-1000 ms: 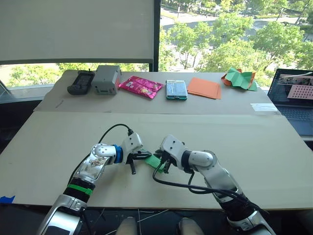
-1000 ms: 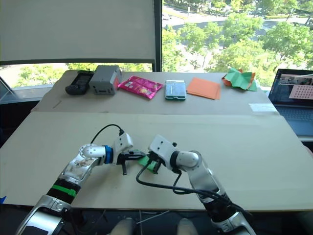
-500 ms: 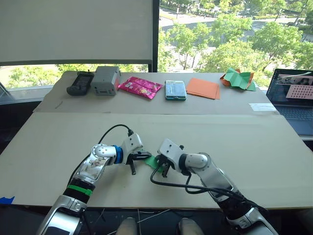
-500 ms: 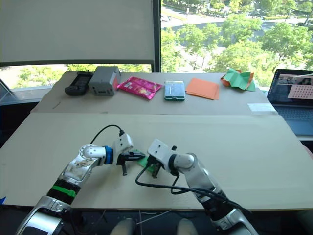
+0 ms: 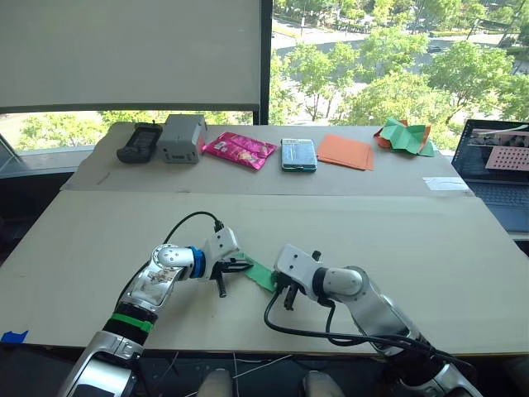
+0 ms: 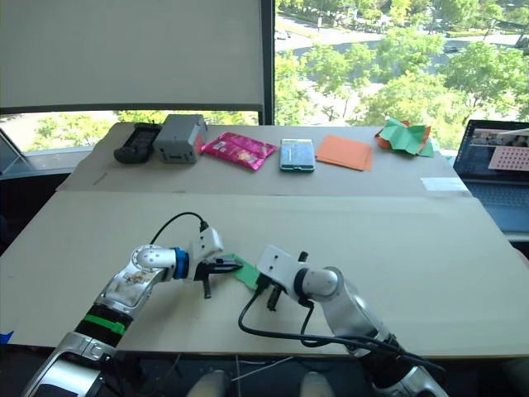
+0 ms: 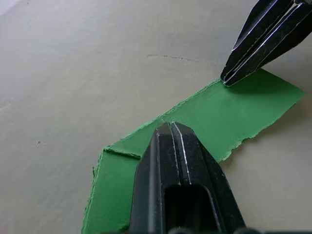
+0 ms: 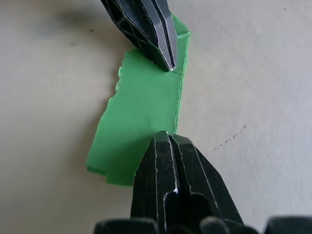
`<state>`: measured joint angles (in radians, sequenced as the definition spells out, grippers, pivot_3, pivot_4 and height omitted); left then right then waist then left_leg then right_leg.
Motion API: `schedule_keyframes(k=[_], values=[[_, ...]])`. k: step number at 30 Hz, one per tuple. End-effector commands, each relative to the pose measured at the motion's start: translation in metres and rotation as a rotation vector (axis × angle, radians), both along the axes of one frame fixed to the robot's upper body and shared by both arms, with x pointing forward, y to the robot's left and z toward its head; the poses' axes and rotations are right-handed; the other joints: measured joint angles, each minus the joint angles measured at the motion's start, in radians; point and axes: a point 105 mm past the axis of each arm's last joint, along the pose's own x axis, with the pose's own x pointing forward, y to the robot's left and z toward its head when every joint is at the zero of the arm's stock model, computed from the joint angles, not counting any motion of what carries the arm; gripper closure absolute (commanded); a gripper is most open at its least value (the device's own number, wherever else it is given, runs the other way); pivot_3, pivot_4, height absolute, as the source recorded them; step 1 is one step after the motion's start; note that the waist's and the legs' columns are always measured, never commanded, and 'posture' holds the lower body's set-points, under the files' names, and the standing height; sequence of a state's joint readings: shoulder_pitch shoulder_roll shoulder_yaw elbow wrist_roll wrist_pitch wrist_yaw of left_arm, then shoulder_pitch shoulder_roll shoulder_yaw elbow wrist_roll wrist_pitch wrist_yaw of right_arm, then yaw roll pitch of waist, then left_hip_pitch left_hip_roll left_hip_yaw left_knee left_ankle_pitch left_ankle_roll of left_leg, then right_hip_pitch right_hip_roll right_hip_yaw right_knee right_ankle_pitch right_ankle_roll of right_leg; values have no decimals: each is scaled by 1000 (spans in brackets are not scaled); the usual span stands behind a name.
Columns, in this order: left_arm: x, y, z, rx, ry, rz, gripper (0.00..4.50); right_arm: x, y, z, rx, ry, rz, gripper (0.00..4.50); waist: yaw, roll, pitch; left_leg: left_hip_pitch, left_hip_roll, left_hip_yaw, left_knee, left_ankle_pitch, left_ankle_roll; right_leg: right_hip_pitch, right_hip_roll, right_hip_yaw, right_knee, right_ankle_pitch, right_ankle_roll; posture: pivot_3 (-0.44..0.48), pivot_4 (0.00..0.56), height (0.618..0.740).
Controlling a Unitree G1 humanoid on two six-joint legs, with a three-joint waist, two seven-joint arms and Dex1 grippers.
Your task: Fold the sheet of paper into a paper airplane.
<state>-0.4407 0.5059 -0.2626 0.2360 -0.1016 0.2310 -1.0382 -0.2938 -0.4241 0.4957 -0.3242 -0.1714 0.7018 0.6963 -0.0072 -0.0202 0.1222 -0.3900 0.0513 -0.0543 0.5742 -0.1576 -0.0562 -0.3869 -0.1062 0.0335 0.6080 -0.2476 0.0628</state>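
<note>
1. Jaws on both grippers are clenched, fingers pressed together into single blunt points; neither grasps anything, and each tip bears down on the paper (image 7: 214,114).
2. Left gripper (image 7: 170,127) pins the paper near its folded end, while the right gripper (image 8: 165,136) presses the opposite end, close to 1 long edge.
3. Folded into a narrow green strip with ragged edges, the paper lies flat on the near table (image 5: 463,265), between the 2 grippers and just in front of the robot.
4. Judging by the strip's shape, the step in hand is flattening a crease, with much folding left before any airplane appears.
5. Doing it well likely means keeping 1 tip planted as an anchor while the other slides along the fold, pressing evenly so the layers stay aligned.
6. Thin paper may skid or tear at those ragged edges, so light, steady pressure seems wise.
7. Orange sheets (image 5: 345,150) and a crumpled paper heap (image 5: 405,135) sit on the far table, well apart from the work.
</note>
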Motion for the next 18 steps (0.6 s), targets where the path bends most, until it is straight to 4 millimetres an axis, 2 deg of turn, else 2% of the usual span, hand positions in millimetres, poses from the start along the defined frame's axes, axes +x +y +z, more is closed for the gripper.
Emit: schedule_keyframes(k=[1,6,8,9,13,15,18], values=[[-4,11,-16,63,43,18,4500,-22,-28,-41,-94,195,-74,4448,3,0,-1,0,0,0,0,0,0,0,0,0,0,0,0,0,150,706],[-4,8,-17,60,41,10,4500,-33,-34,-39,-96,210,-82,4448,10,-1,-3,-1,0,1,0,0,0,0,-1,0,-2,-1,1,0,150,706],[-3,6,-16,60,38,8,4500,-22,-30,-17,-53,105,-72,4448,11,-1,-3,-1,0,1,0,0,-1,0,-1,0,-3,-1,1,0,150,706],[-2,5,-16,59,36,5,4500,-15,-25,3,4,39,-64,4448,11,-1,-3,-1,0,1,0,0,-1,0,-1,0,-4,-1,1,0,150,706],[-1,5,-15,61,32,0,4500,-4,-8,60,169,-127,-18,4448,8,0,4,-3,0,1,0,-1,-1,-2,-1,0,-6,-1,1,0,150,706],[-1,5,-15,62,31,-2,4500,-2,-1,77,224,-173,1,4448,6,2,6,-4,0,1,0,-1,-1,-2,-1,0,-7,-1,1,0,150,706],[0,4,-14,60,30,-4,4500,-2,8,87,296,-175,12,4448,4,2,6,-4,0,0,0,-1,-1,-2,-1,-1,-8,-1,1,0,150,706]])
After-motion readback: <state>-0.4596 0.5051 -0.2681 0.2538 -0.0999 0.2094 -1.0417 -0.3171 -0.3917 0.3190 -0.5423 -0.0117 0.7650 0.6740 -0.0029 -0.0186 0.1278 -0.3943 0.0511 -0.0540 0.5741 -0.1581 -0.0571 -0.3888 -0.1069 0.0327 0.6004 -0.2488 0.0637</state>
